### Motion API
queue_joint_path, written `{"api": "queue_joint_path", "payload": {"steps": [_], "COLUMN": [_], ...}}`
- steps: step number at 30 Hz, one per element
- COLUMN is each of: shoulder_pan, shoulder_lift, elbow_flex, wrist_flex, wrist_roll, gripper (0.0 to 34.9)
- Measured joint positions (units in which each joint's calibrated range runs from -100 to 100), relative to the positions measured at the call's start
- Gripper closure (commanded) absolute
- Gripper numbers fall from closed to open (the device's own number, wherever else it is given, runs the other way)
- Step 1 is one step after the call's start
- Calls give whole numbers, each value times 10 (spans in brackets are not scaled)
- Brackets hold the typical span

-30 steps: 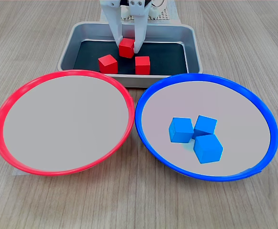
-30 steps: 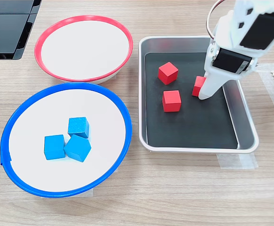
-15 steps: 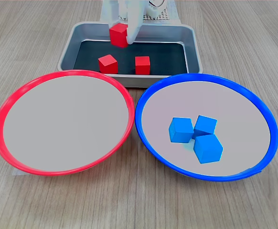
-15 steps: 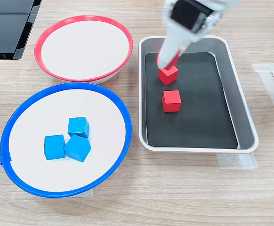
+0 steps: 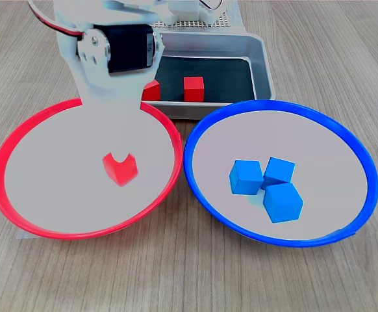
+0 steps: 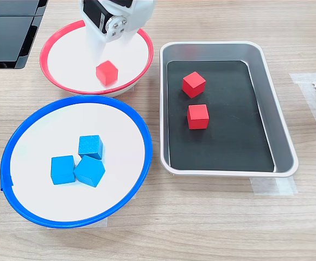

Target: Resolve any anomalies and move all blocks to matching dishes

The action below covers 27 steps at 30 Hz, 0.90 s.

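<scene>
Wooden table bears 2 dishes and tray.

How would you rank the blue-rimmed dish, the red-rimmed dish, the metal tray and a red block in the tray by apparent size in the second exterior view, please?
1. Blue-rimmed dish, largest, though it is nearer the camera.
2. Metal tray.
3. Red-rimmed dish, partly hidden by the arm; its rank against the tray is unsure.
4. Red block, by far the smallest.

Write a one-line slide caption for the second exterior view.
Arm over red-rimmed dish with one red block; two red blocks wait in the tray.
</scene>
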Motion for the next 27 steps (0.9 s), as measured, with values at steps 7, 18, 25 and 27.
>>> {"api": "queue_joint_path", "payload": {"steps": [7, 18, 25, 27], "shoulder_pan": [-15, -82, -96, -108], "shoulder_lift": [-94, -487, -474, -448], "elbow_flex": [85, 501, 607, 607], "wrist_flex": [9, 78, -8, -18], "wrist_roll": [8, -58, -165, -180], "gripper": [228, 175, 162, 168]}}
